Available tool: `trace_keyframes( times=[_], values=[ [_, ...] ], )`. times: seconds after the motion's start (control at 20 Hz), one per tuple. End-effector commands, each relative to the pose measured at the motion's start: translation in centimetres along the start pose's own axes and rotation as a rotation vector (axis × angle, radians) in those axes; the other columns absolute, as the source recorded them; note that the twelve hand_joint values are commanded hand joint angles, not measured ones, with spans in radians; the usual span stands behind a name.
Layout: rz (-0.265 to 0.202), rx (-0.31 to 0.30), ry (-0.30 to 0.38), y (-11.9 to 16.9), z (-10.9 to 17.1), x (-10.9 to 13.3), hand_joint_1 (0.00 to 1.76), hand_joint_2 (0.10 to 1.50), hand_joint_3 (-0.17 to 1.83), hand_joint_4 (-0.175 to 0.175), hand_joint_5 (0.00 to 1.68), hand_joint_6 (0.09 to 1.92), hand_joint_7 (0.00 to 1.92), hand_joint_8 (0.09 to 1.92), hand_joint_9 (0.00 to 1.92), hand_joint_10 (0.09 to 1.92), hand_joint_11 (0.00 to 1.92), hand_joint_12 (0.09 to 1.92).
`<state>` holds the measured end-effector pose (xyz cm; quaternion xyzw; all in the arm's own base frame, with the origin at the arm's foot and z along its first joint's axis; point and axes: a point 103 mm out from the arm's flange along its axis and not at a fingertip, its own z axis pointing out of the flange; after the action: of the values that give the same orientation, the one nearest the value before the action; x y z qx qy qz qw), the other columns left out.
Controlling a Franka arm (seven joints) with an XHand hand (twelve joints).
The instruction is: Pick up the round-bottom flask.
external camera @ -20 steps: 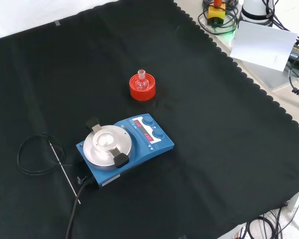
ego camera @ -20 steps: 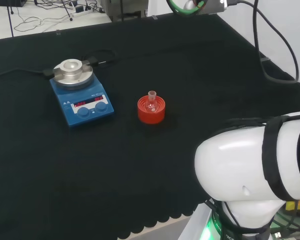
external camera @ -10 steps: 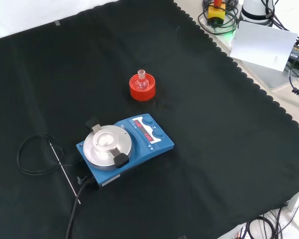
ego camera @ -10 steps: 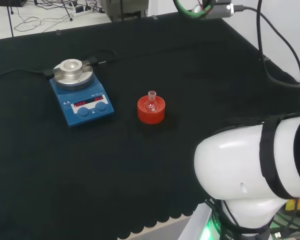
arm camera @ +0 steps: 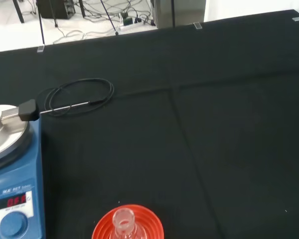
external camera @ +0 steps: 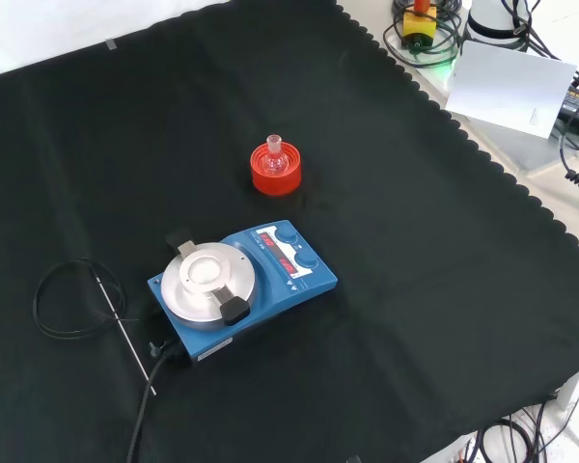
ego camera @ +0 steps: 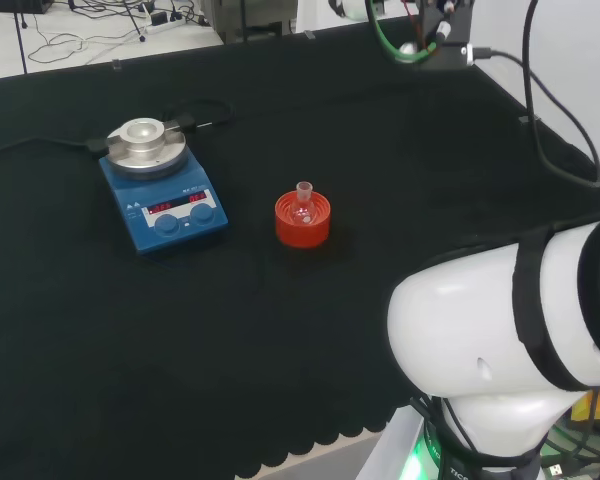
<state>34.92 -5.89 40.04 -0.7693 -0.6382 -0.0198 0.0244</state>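
In the wrist view the round-bottom flask [arm camera: 123,223] and its red ribbed stand [arm camera: 128,224] are cut off by the picture's edge, so the flask's bulb is only partly seen. The blue hotplate stirrer [arm camera: 10,189] runs past that view's edge too. In the head view the flask's glass [ego camera: 303,203] is too small to tell any contents.

Bright, even overhead light; black cloth [external camera: 444,241] soaks it up, shadows barely showing. Soft glare on the arm link [ego camera: 480,340]. Front and head views sharp, wrist view slightly blurred.
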Motion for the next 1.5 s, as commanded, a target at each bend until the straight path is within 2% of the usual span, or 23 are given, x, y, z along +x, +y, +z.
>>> trace_keyframes(
  times=[0.05, 0.2, 0.35, 0.5, 0.65, 0.95, 1.1, 1.5],
  values=[
    [-0.014, -0.01, 0.063, 2.9, 7.6, -2.1, 0.29, 1.15, 0.24, -0.021, 0.29, 0.09, 0.12, 0.54, 0.26, 0.66, 0.0, 1.39],
    [-0.016, 0.011, 0.067, 3.6, 10.0, -2.2, 0.34, 1.11, 0.24, -0.028, 0.31, 0.09, 0.13, 0.55, 0.28, 0.67, 0.0, 1.4],
    [-0.048, 0.011, 0.089, 3.8, 12.1, -2.1, 0.41, 1.07, 0.23, -0.03, 0.34, 0.09, 0.15, 0.56, 0.29, 0.67, 0.0, 1.4],
    [-0.057, 0.053, 0.1, 3.9, 14.5, -1.3, 0.59, 0.98, 0.21, -0.027, 0.38, 0.09, 0.17, 0.58, 0.33, 0.67, 0.03, 1.4],
    [-0.058, 0.097, 0.112, 4.0, 16.8, -0.9, 0.68, 0.9, 0.25, -0.025, 0.41, 0.09, 0.18, 0.58, 0.35, 0.65, 0.04, 1.4],
    [-0.078, 0.131, 0.126, 4.3, 20.7, -0.8, 0.71, 0.75, 0.47, -0.025, 0.44, 0.09, 0.18, 0.59, 0.36, 0.64, 0.04, 1.4],
    [-0.083, 0.156, 0.136, 4.3, 22.5, -0.7, 0.74, 0.72, 0.5, -0.022, 0.48, 0.09, 0.19, 0.59, 0.38, 0.65, 0.04, 1.4],
    [-0.106, 0.177, 0.156, 3.8, 27.0, 0.4, 0.84, 0.67, 0.53, -0.013, 0.55, 0.09, 0.19, 0.58, 0.38, 0.64, 0.04, 1.4]
  ],
)
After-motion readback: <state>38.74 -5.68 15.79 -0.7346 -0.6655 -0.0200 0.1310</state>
